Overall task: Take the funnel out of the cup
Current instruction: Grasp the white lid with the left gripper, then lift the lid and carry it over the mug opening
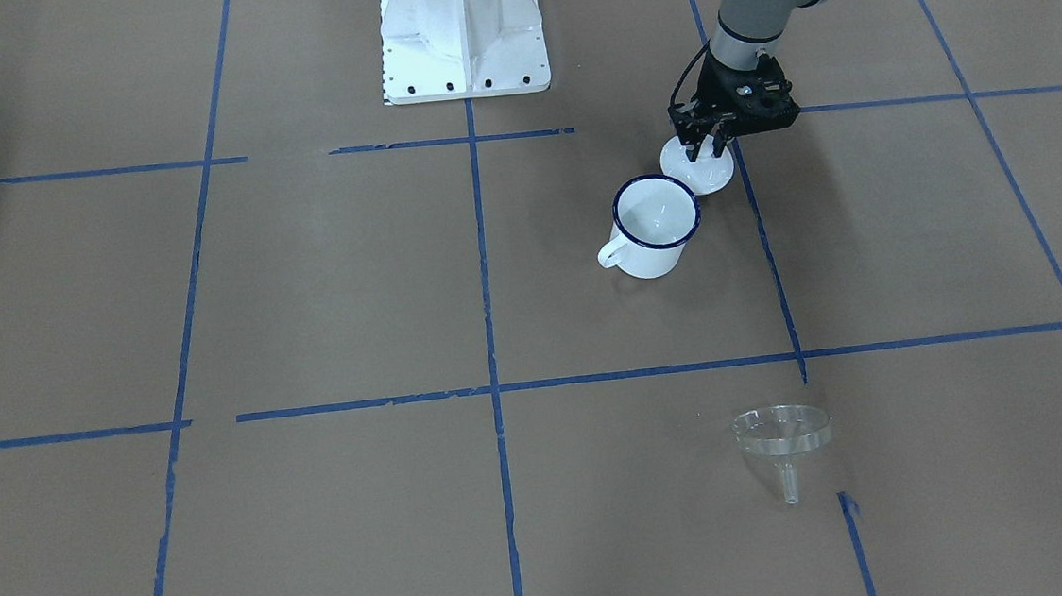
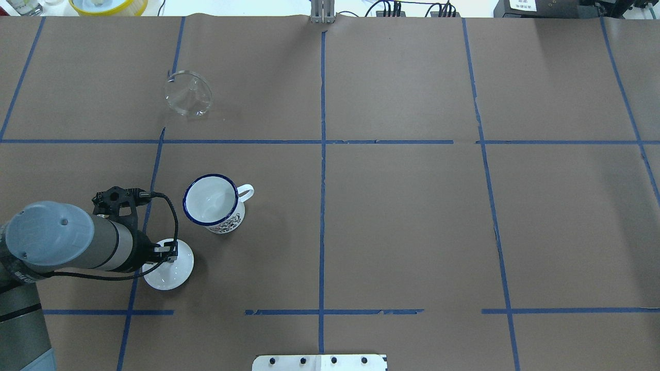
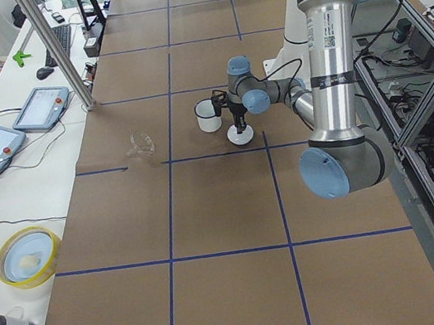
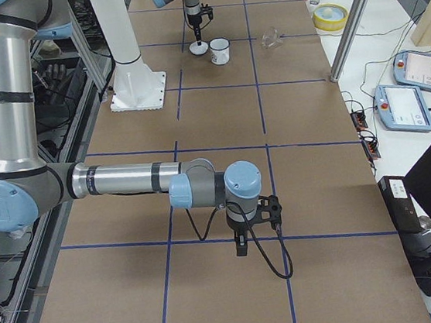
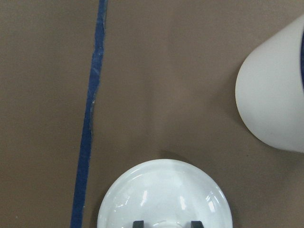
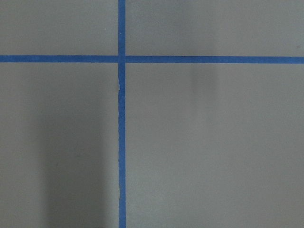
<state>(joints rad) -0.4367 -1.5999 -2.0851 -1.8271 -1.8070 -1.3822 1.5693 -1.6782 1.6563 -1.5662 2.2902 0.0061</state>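
Observation:
The clear funnel (image 1: 782, 435) lies on its side on the brown table, well away from the cup, and also shows in the overhead view (image 2: 188, 94). The white enamel cup (image 1: 656, 227) with its dark blue rim stands upright and empty, as seen in the overhead view (image 2: 211, 203). My left gripper (image 1: 705, 149) is shut on the knob of a round white lid (image 1: 706, 178) that rests on the table beside the cup. The left wrist view shows the lid (image 5: 166, 194) and both fingertips (image 5: 137, 224) at the knob. My right gripper (image 4: 241, 248) hangs over bare table far away; it is open.
The robot's white base (image 1: 463, 38) stands at the table's near edge. Blue tape lines (image 1: 492, 386) cross the brown table. A yellow bowl (image 3: 27, 256) and tablets sit on the side desk beyond the table.

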